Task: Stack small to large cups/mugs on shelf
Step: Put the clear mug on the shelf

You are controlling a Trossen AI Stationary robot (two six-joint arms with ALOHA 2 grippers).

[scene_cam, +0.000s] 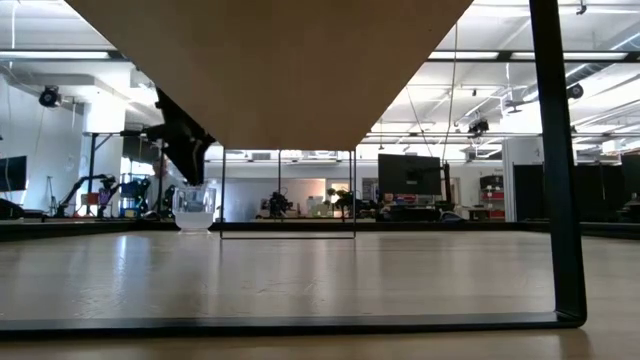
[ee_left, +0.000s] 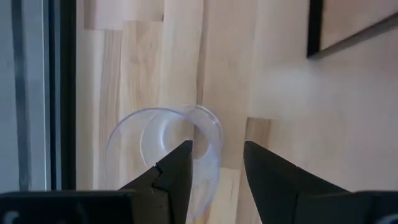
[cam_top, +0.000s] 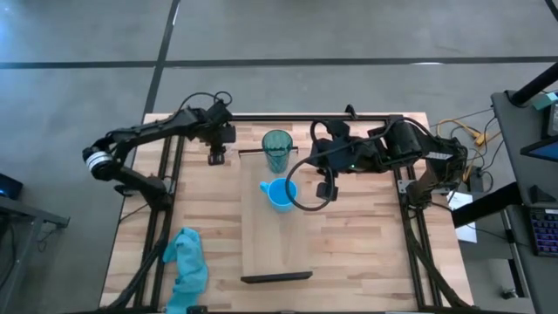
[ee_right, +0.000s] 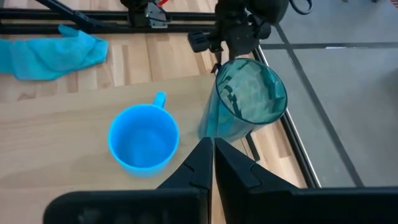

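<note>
The small clear cup (ee_left: 134, 146) stands upright on the tabletop left of the shelf (cam_top: 277, 240); it also shows in the low view (scene_cam: 195, 210). My left gripper (ee_left: 217, 152) is open above it, pointing down, one finger inside the cup's rim and one outside. The teal tumbler (cam_top: 277, 150) stands upright at the shelf's far end. The blue mug (cam_top: 281, 194) stands upright just nearer on the shelf, with its handle toward the left. My right gripper (ee_right: 209, 158) is shut and empty, to the right of the mug (ee_right: 143, 140) and the tumbler (ee_right: 245, 102).
A light blue cloth (cam_top: 186, 270) lies on the tabletop at the near left. The shelf's dark rails stand at its far end (cam_top: 253, 150) and its near end (cam_top: 276, 277). The near half of the shelf board is bare. Dark frame bars run along both table sides.
</note>
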